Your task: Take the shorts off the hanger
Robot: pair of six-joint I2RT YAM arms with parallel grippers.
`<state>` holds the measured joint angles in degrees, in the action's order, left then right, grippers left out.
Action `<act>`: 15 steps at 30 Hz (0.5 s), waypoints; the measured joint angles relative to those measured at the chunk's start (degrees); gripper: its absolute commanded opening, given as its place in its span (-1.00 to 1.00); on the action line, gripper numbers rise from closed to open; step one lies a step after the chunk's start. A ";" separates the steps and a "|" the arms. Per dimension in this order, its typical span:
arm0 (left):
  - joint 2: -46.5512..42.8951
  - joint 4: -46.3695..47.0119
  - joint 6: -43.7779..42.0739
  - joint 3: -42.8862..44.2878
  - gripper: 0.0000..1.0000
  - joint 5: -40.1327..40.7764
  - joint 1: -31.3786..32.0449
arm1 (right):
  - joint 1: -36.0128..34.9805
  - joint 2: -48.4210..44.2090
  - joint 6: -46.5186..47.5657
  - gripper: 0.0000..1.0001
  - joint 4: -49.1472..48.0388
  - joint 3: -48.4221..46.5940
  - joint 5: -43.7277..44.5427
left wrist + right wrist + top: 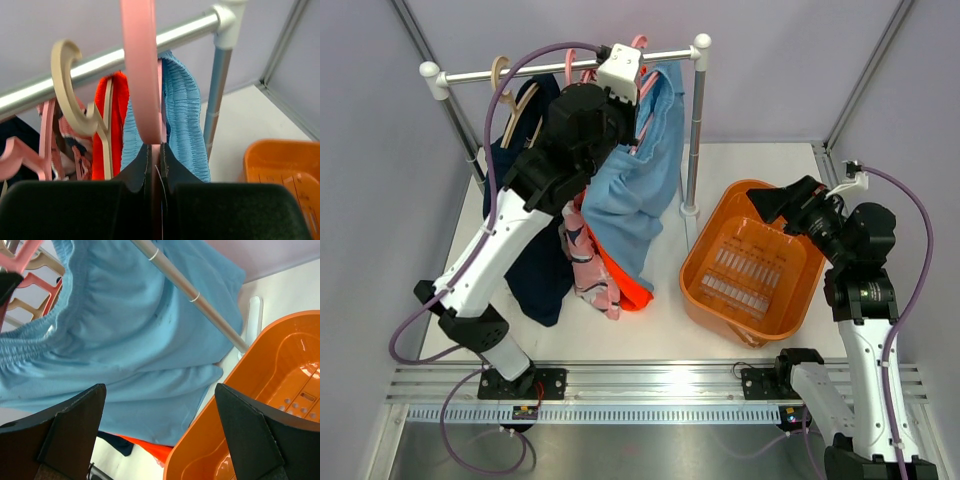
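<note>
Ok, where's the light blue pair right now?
Top view: the light blue shorts hang at the right end of the rail, next to the orange shorts, left of the orange basket.

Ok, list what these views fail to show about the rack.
Top view: the left arm covers the hangers of the patterned shorts and orange shorts.
Left wrist: the pink hanger is blurred up close; the navy shorts are cut by the left edge.
Right wrist: the light blue shorts hide the patterned pair.

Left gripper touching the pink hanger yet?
Touching. The left wrist view shows the left gripper shut on the neck of the pink hanger, with no gap on either side.
</note>
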<state>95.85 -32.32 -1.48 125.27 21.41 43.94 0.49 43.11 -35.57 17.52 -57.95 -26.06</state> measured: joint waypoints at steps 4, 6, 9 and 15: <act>-4.90 -3.56 0.24 -4.98 -1.00 -2.78 1.09 | 0.00 -0.33 -0.98 0.90 -1.36 0.46 -0.39; -6.43 -5.81 0.22 -5.97 -1.00 -3.67 2.43 | 0.00 0.55 -1.09 0.79 -1.70 0.13 -1.62; -8.44 -7.61 0.24 -8.07 -1.00 -4.90 4.61 | -2.40 2.89 -0.70 0.75 -1.03 -2.47 -2.97; -12.61 -10.29 0.50 -13.99 -1.00 -5.62 8.44 | -18.36 7.82 2.82 0.61 1.95 -9.97 2.84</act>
<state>83.24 -42.61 -0.97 111.28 15.79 52.38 -17.87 50.94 -32.75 19.46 -67.92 -23.22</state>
